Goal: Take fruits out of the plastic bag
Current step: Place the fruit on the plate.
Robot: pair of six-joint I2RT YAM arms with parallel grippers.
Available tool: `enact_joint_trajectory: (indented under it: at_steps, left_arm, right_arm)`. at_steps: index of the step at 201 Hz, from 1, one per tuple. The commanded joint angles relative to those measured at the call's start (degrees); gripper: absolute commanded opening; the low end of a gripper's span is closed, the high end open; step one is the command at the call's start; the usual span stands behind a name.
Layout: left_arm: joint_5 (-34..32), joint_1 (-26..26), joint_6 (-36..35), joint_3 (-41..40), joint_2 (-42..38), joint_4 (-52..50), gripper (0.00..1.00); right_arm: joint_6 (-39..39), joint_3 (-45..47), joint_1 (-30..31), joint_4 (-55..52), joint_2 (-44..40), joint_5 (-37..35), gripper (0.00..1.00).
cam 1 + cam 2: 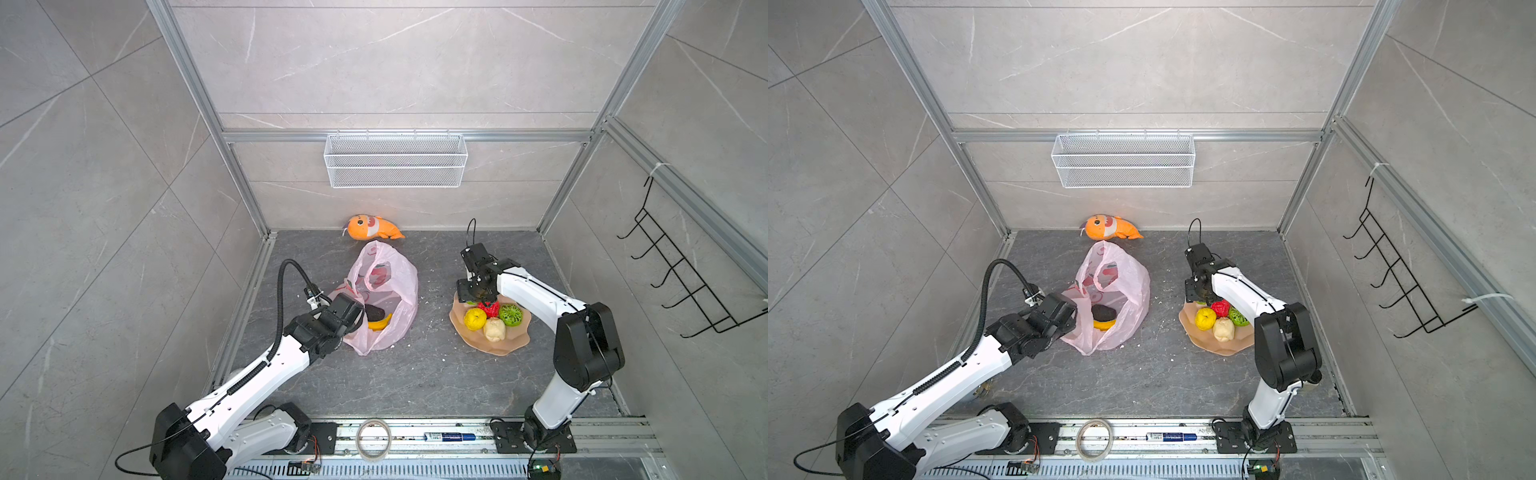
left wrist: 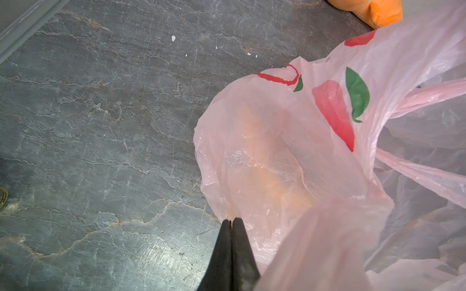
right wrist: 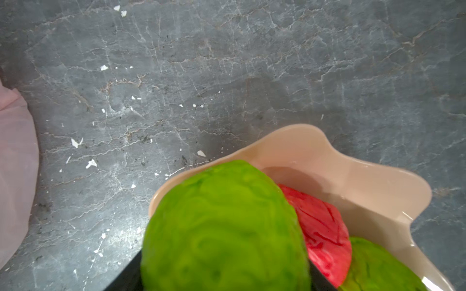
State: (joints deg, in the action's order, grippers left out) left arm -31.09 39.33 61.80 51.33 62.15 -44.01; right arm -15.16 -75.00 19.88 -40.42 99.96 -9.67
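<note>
1. no writing can be read. the plastic bag (image 1: 390,282) (image 2: 277,151) carries printed red fruit shapes with green leaves and no words that i can make out. a marker pen (image 1: 451,436) on the front rail has a blue label, its print too small to read.
2. the plastic bag is thin, pink and see-through. it lies crumpled on the dark stone tabletop (image 1: 415,374), mouth gaping, roughly midway between my two arms. inside it sit a dark avocado (image 1: 376,312) (image 1: 1104,312) and, touching it on the near side, a yellow banana (image 1: 380,323) (image 1: 1104,325).
3. a peach scalloped plate (image 1: 490,347) (image 3: 353,176) lies on the tabletop to my right, well apart from the bag. on it, in a tight cluster, are a yellow fruit (image 1: 475,318), a red fruit (image 1: 489,308), a beige fruit (image 1: 494,329) and a bumpy green ball (image 1: 510,314).
4. a white mesh basket (image 1: 395,166) hangs on the back wall. an orange plush toy (image 1: 370,227) lies below it, just behind the bag.
5. my left gripper (image 2: 230,223) is at the bag's left rim. its jaws are pressed together with no gap, pinching the thin film at the bag's edge.
6. my right gripper (image 1: 476,295) hangs over the far edge of the plate. its jaws stand fairly wide, clamped on either side of a green lumpy fruit (image 3: 224,226), which sits above the plate's rim, beside the red fruit.
</note>
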Motion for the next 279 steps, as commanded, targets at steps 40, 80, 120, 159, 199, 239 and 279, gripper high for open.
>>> enact_joint_trajectory:
  at_steps: [40, 80, 120, 159, 199, 239, 279]
  left_arm:
    - [-0.72, -0.23, 0.79, 1.19, -1.06, -1.43, 0.0]
    - [-0.72, -0.23, 1.04, 1.14, -1.3, -1.78, 0.0]
    - [-0.9, -0.28, 1.26, 1.13, -1.51, -2.13, 0.0]
    - [-0.9, -0.26, 1.32, 1.13, -1.47, -2.2, 0.0]
    - [-0.9, -0.2, 1.3, 1.26, -1.27, -2.22, 0.0]
    - [-0.9, -0.24, 1.4, 1.31, -1.21, -2.13, 0.0]
    - [-0.81, -0.2, 1.4, 1.24, -1.25, -2.03, 0.0]
  right_arm:
    - [0.56, 0.09, -0.81, 1.11, 1.37, -0.87, 0.38]
    - [0.39, 0.99, -0.98, 1.59, 1.7, -0.64, 0.4]
    - [-0.04, 1.83, -1.12, 2.33, 2.16, -0.11, 0.41]
    - [-0.22, 2.35, -1.11, 2.72, 2.34, 0.17, 0.43]
    - [-0.23, 2.45, -1.1, 2.74, 2.25, 0.15, 0.55]
    - [-0.23, 2.38, -1.15, 2.55, 1.69, -0.08, 0.68]
    - [-0.22, 2.37, -1.13, 2.45, 1.25, -0.48, 0.73]
